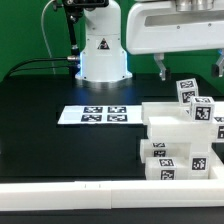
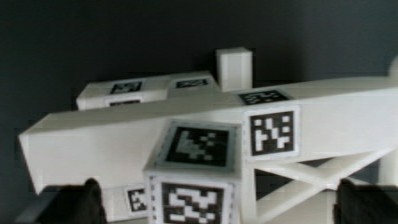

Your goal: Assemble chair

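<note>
- Chair (image 1: 180,135) standing on the black table (image 1: 60,150) at the exterior view's right, toward the near edge; white blocky pieces stacked in steps, tags facing several ways.
- Gripper (image 1: 190,68) hanging above the chair, at the exterior view's upper right; two dark fingers (image 1: 163,70) pointing down, spread wide, nothing between them.
- From the wrist view, chair (image 2: 214,125) lying straight ahead and below the fingertips (image 2: 71,200), which show only as dark blurs at the frame's edge; no contact visible.
- Long white slab of the chair running across the gap between the fingers rather than along it, as best judged; a thin upright post (image 2: 233,68) rising on the far side.
- Marker board (image 1: 93,115) flat on the table, well apart to the exterior view's left, out of the way.
- Next move likely a straight descent onto the chair; exact grasp point impossible to tell.
</note>
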You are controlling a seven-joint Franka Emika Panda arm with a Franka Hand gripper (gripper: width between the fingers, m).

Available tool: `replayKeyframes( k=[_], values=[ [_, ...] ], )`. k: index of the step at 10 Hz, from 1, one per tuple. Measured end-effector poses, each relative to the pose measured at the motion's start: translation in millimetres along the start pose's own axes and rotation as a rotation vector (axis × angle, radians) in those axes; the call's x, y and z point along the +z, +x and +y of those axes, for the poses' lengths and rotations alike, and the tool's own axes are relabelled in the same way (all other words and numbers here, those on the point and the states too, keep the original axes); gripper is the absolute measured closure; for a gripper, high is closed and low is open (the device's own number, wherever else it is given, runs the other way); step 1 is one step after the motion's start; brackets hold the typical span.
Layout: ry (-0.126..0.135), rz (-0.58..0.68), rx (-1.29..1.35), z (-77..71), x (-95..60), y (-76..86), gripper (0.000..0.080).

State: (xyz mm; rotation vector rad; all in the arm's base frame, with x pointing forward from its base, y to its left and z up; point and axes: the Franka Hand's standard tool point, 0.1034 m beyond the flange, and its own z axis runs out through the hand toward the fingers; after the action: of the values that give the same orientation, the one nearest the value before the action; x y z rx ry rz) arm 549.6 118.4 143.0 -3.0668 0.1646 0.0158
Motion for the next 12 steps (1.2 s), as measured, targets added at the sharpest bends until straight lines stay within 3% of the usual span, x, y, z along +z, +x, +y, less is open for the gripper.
replayKeyframes(
  k=[4, 7, 9, 10, 11, 12],
  values=[
    [0.001, 0.037, 0.016, 8.0, 8.9, 12.6, 0.0151],
    [-0.006, 0.034, 0.050, 0.8, 20.8, 8.2, 0.0151],
    [-0.006, 0.035, 0.081, 2.4, 20.6, 8.9, 0.0394],
    [-0.004, 0.035, 0.108, 2.3, 20.6, 8.9, 0.0394],
    [-0.003, 0.035, 0.165, 2.2, 20.7, 8.8, 0.0518],
    [-0.003, 0.035, 0.214, 2.2, 20.8, 8.7, 0.0518]
  ],
)
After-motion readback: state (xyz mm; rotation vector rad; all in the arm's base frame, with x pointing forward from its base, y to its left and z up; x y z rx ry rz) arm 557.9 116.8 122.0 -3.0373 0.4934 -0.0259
